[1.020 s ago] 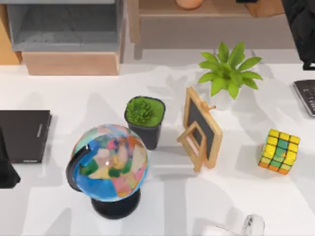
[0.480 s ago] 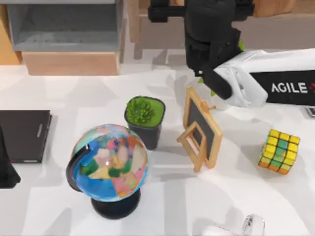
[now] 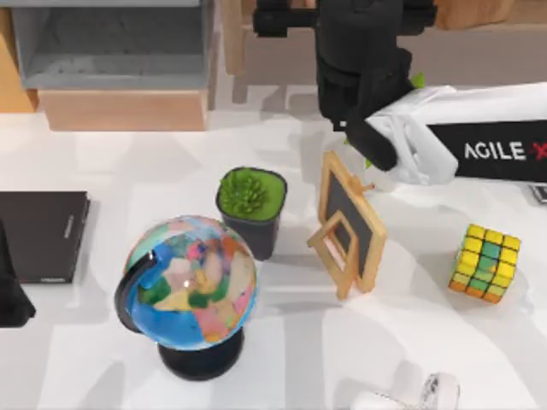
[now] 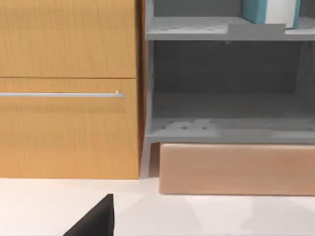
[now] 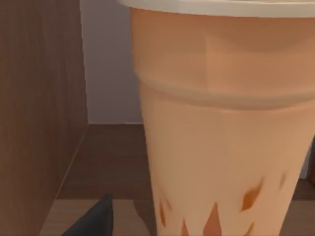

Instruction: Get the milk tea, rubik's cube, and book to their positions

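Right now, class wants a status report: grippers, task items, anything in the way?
Right arm reaching over the back shelf, peach milk tea cup close ahead. Left arm parked, table's left edge. Yellow-green rubik's cube untouched, right side. Small wooden chalkboard easel below right arm.

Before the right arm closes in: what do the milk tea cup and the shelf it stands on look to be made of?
The milk tea cup looks like smooth matte paper or plastic: peach wall, stepped band near the top, white lid rim, darker orange flame-shaped marks low down. The look leaves paper or plastic open. The shelf looks like dark brown wood, with visible grain on its floor and side wall.
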{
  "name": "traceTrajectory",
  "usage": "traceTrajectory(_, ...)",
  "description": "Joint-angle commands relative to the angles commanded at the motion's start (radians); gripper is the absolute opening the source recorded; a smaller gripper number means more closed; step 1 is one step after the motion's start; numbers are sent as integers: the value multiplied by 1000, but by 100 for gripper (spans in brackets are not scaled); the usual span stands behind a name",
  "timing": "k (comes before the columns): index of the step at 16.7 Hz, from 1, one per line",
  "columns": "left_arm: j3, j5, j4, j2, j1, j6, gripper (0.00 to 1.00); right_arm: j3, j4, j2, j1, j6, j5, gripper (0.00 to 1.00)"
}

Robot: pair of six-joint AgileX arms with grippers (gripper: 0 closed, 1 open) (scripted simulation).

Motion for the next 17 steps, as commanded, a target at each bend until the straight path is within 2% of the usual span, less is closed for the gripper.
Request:
traceTrajectory(11,0,0,0,0,0,0,100,362,-142,215,-90,-3,-87,100)
traceTrajectory(17,0,0,0,0,0,0,100,387,-153,229,-88,-3,-86,100)
